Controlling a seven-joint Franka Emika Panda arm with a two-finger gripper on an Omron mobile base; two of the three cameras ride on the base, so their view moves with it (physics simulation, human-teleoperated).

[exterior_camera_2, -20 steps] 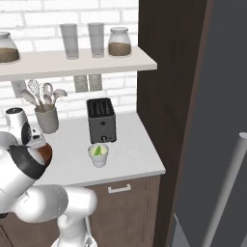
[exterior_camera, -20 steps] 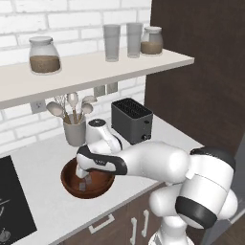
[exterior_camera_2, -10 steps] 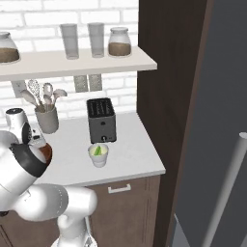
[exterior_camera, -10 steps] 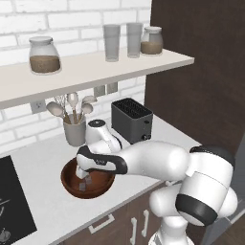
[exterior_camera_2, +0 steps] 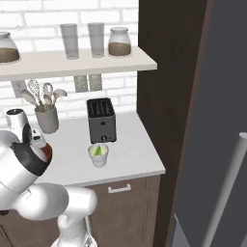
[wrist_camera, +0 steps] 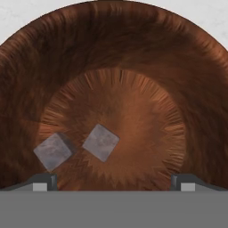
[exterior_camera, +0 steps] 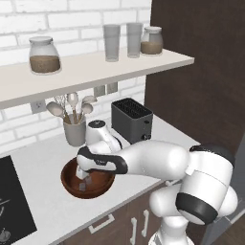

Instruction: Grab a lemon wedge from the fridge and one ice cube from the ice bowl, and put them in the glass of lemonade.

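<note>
A white brick wall backs a pale table over dark brown cabinets with pale handles. A light shelf runs along the wall. A tall dark brown panel stands at its right end.

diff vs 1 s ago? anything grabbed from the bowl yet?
Nothing visibly changed. The gripper still hangs open over the ice bowl, holding nothing; both ice cubes still lie on the bowl's floor. The glass of lemonade with the lemon wedge in it stands where it was, in front of the toaster.
</note>
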